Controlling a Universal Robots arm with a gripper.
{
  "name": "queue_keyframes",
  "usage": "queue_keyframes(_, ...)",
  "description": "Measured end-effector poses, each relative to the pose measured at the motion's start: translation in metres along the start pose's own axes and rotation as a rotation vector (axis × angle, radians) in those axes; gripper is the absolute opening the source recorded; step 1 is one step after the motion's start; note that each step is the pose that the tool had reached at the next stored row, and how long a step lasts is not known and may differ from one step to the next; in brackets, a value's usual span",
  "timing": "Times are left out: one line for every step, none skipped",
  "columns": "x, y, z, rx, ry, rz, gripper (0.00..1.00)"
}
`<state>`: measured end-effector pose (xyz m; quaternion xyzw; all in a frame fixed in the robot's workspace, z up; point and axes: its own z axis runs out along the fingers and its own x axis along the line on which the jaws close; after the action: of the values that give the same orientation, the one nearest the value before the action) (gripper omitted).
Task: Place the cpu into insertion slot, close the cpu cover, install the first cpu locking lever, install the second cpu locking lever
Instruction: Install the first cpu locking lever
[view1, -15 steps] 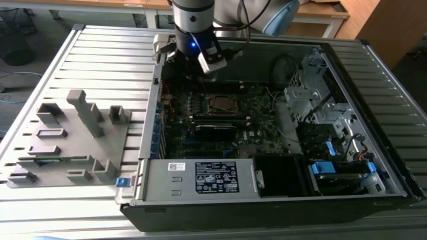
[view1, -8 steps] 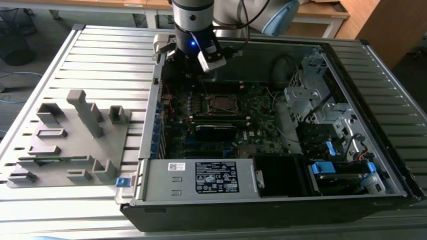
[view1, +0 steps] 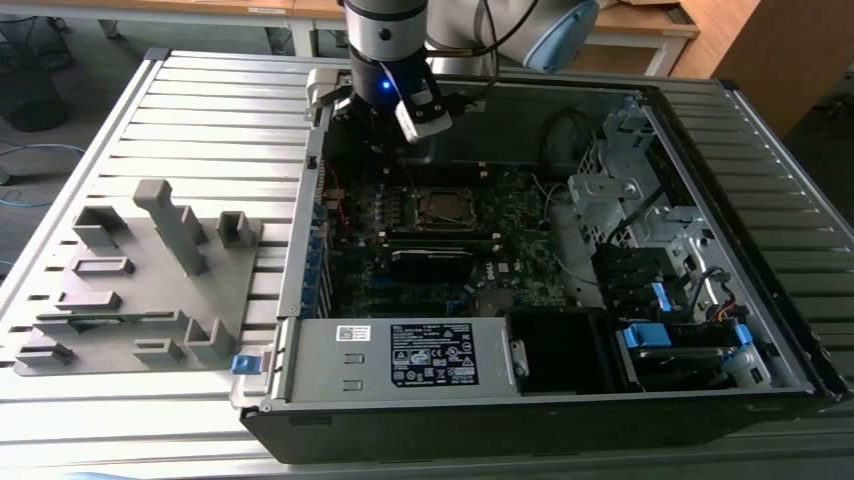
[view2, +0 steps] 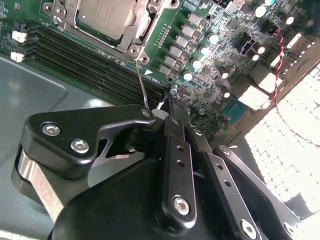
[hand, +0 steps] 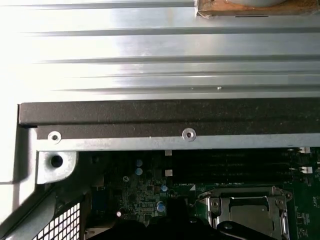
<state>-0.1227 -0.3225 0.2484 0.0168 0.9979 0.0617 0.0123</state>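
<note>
Cpu (view2: 102, 15) sits dull silver inside cpu cover (view2: 141, 22).

The site was a robotics lab: slatted aluminium workbench (view1: 200, 115), grey fixture rack (view1: 174, 235), opened computer case (view1: 534, 415), wooden desks (view1: 647, 22) behind.
</note>
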Motion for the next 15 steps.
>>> queue_keyframes(0.0,0.0002,0.0,-0.0015,0.0001,0.0,0.11)
queue_keyframes(0.0001,0.0002,0.0,-0.0028,0.0002,0.0,0.11)
queue_keyframes(0.0001,0.0003,-0.0001,-0.0035,0.0003,0.0,0.11)
queue_keyframes(0.0001,0.0003,0.0,-0.0036,0.0003,0.0,0.11)
queue_keyframes(0.0,0.0003,0.0,-0.0038,0.0002,0.0,0.11)
queue_keyframes(0.0,0.0003,0.0,-0.0039,0.0003,0.0,0.11)
queue_keyframes(0.0,0.0003,0.0,-0.0039,0.0003,0.0,0.11)
queue_keyframes(0.0,0.0002,0.0,-0.0041,0.0002,0.0,0.11)
queue_keyframes(0.0,0.0002,0.0,-0.0042,0.0003,0.0,0.11)
queue_keyframes(-0.0001,0.0002,0.0,-0.0042,0.0002,0.0,0.11)
queue_keyframes(-0.0005,0.0002,0.0,-0.0042,0.0003,0.0,0.11)
queue_keyframes(-0.0011,0.0003,0.0,-0.0042,0.0003,0.0,0.11)
queue_keyframes(-0.0018,0.0003,0.0,-0.0042,0.0003,0.0,0.11)
queue_keyframes(-0.0028,0.0003,0.0001,-0.0042,0.0003,0.0,0.11)
queue_keyframes(-0.0038,0.0004,0.0001,-0.0042,0.0003,0.0,0.11)
